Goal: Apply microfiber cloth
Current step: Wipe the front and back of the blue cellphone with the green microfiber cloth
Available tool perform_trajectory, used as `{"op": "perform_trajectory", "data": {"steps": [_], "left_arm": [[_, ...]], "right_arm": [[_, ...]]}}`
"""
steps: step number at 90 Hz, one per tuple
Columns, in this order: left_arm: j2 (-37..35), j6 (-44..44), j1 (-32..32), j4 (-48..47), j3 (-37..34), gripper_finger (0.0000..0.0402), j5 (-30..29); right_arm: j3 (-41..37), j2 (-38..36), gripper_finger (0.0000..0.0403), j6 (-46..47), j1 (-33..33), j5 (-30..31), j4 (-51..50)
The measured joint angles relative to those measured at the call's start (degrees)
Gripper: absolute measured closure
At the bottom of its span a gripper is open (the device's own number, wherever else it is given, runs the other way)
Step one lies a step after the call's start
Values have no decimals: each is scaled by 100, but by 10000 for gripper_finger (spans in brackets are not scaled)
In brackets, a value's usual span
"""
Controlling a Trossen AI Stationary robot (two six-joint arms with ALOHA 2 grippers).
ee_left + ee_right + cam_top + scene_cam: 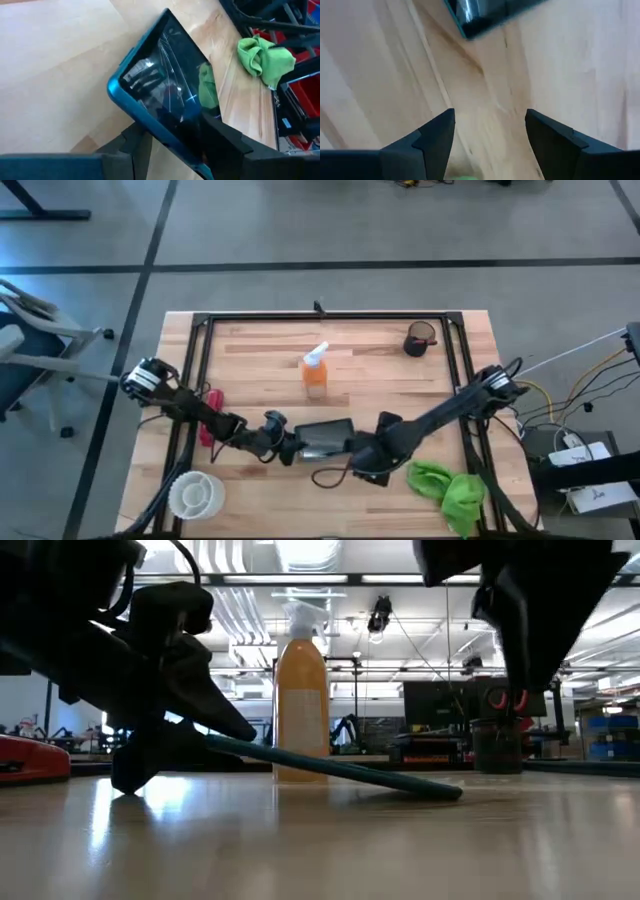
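The tablet (325, 437) is being held tilted off the table (250, 350) by the left gripper (293, 448), its fingers closed on one edge. The right gripper (490, 131) is being held wide apart and empty above bare wood. The cloth (447, 488) is lying crumpled beyond its fingers, near the table's edge. Being soft, light and floppy, it is probably best pinched at a raised fold.

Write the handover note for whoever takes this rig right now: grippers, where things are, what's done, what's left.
Left gripper: shut on the tablet, holding one edge raised; the far edge rests on the table.
Right gripper: open, empty, hanging above bare wood beside the tablet.
Microfiber cloth: bunched at the table's near right corner, untouched.
Spray bottle: upright mid-table.
Done: tablet tilted up.
Left: fetch the cloth with the right gripper and wipe the screen.
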Motion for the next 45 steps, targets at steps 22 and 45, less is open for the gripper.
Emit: {"op": "perform_trajectory", "data": {"steps": [22, 45], "left_arm": [[9, 267, -199, 52, 2, 280, 56], [7, 235, -520, 153, -9, 365, 16]], "right_arm": [[-24, -70, 198, 522, 244, -366, -509], [-31, -349, 212, 1918, 1439, -979, -1624]]}}
